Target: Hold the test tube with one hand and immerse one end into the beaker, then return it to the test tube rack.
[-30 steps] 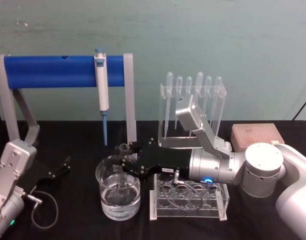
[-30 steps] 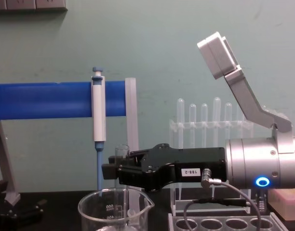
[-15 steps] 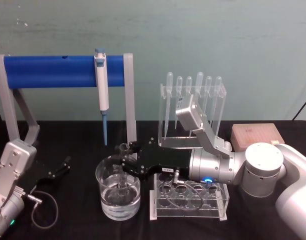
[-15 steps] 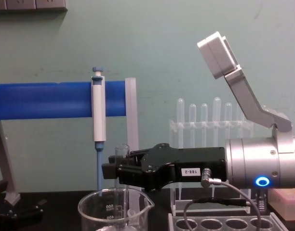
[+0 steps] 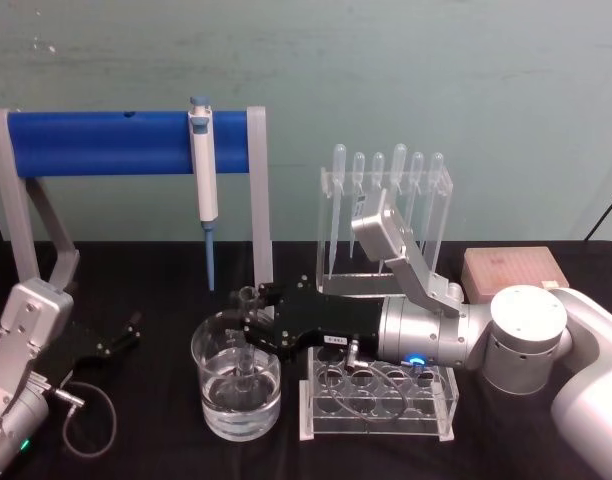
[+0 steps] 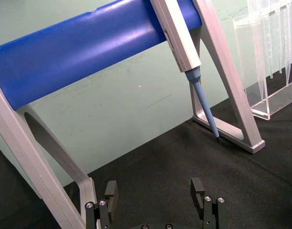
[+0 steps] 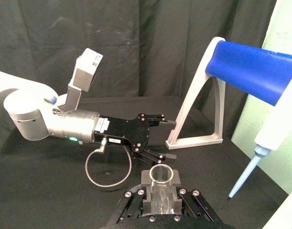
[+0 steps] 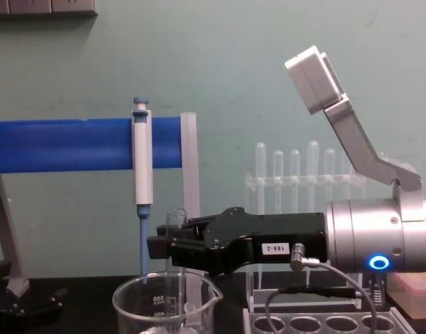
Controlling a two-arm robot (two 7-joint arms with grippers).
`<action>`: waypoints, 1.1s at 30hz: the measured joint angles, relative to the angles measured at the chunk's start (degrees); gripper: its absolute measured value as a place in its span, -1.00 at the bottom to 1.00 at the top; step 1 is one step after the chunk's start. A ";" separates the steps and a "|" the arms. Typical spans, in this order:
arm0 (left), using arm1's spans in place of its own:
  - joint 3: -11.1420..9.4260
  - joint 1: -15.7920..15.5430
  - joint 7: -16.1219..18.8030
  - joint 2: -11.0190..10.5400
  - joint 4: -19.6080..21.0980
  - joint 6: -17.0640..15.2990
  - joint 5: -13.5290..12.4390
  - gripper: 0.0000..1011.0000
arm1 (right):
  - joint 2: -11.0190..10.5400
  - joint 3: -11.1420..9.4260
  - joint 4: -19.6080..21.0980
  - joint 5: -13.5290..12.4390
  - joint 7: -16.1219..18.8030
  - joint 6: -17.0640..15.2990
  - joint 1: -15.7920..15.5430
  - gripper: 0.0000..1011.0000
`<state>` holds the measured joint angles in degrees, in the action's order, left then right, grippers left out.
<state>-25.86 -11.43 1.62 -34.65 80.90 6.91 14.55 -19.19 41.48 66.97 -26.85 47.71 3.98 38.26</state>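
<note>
Right pincer [image 5: 251, 322]: clamped on upright test tube [image 8: 176, 218], lower end in beaker [image 5: 214, 398] water. Lift straight, clearing rim, before rack [image 5: 381, 425]. Left pincer [image 6: 153, 190]: near left, spread wide, empty.

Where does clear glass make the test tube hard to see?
Head view: the test tube blends into the part-full beaker below the right gripper. Chest view: its lower end is faint behind the beaker wall. Right wrist view: its open rim shows plainly. The left gripper idles at the left.
</note>
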 joint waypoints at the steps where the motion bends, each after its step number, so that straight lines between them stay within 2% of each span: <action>1: 0.00 0.00 0.00 0.00 0.00 0.00 0.00 0.98 | 0.00 0.00 0.00 0.00 0.00 0.00 0.00 -0.55; 33: 0.00 0.00 0.00 0.00 0.00 0.00 0.00 0.98 | 0.00 0.00 0.00 0.00 0.00 0.00 0.00 -0.55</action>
<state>-25.86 -11.43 1.62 -34.65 80.90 6.90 14.55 -19.19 41.48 66.97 -26.85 47.71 3.98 38.26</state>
